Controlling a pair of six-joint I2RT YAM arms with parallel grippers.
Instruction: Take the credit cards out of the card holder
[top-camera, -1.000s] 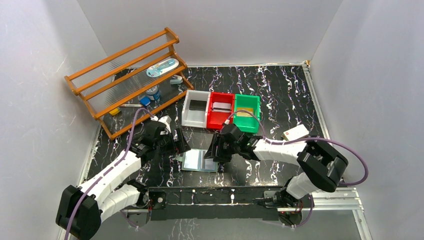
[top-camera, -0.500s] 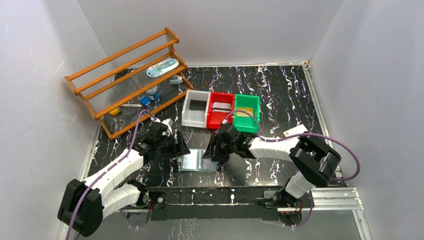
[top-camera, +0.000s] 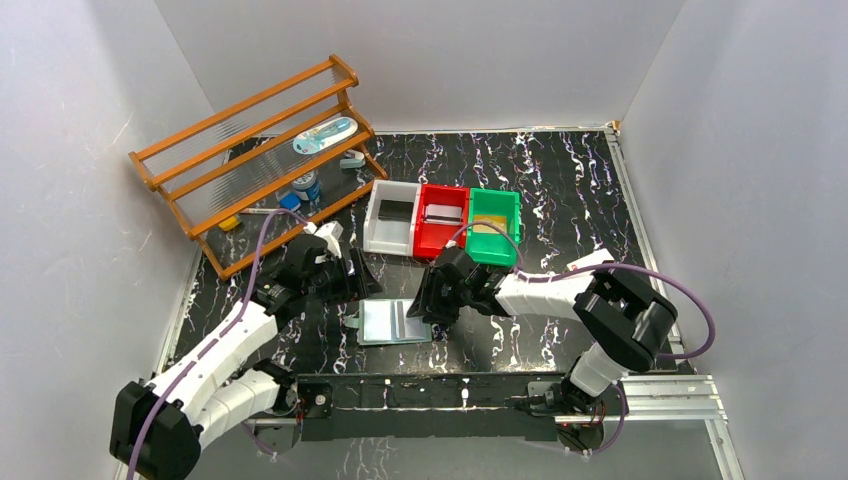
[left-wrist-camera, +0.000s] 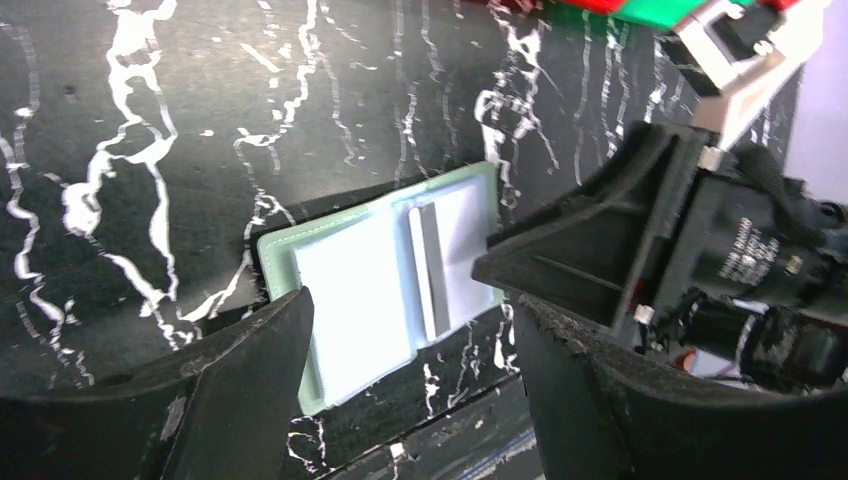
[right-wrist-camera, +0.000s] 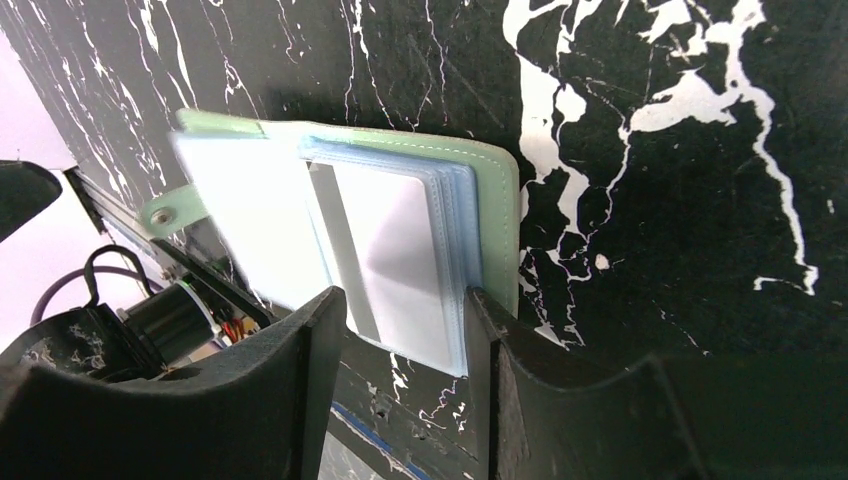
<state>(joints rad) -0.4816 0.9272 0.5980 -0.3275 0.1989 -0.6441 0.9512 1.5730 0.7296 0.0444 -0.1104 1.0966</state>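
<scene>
so the card holder (top-camera: 393, 322) is lying spread open, pockets up, on the black marble table (top-camera: 560, 180) near the front edge, right gripper (right-wrist-camera: 405, 305) spread wide straddling its right half, left gripper (left-wrist-camera: 410, 305) wide open too, empty, just beside its left side

One card holder (top-camera: 392, 321), three bins (top-camera: 388, 243) holding three credit cards (top-camera: 396, 210), one rack (top-camera: 255, 165).

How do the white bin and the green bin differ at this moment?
The white bin stands at the row's left end, the green bin at its right end. The white bin holds a dark card, the green bin a tan card. Both are open-topped, flanking the red bin.
</scene>
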